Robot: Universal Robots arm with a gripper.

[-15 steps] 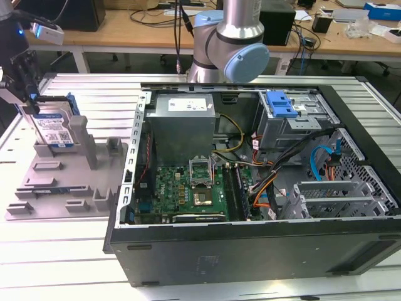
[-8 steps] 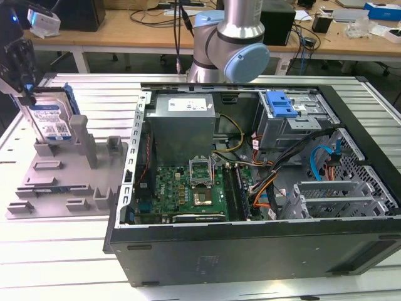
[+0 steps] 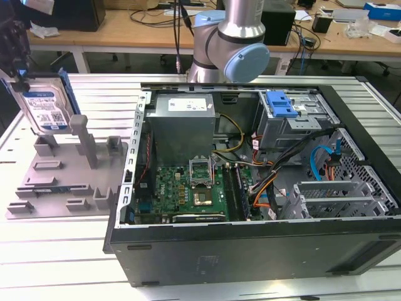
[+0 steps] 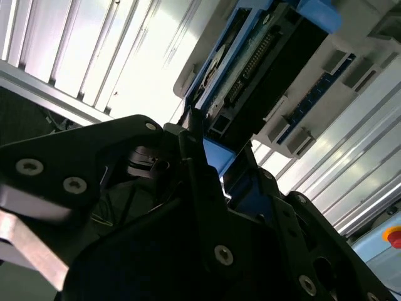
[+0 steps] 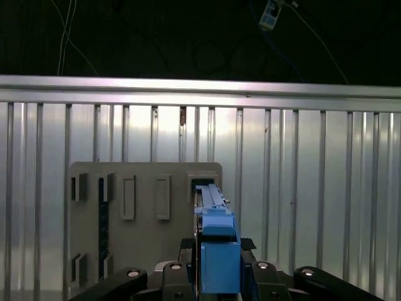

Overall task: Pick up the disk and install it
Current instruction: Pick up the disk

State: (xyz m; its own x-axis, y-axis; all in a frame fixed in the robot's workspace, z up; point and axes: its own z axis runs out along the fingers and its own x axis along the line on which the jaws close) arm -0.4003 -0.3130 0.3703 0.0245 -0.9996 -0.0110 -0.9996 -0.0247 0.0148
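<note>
At the exterior view's far left, my black gripper (image 3: 19, 78) is clamped on the flat silver disk with the blue-and-white label and bright blue plastic frame (image 3: 45, 110), holding it upright on edge. It hangs over the grey plastic fixture tray (image 3: 62, 182), well apart from the open black computer case (image 3: 250, 248) on the ribbed aluminium table (image 3: 56, 266).
</note>
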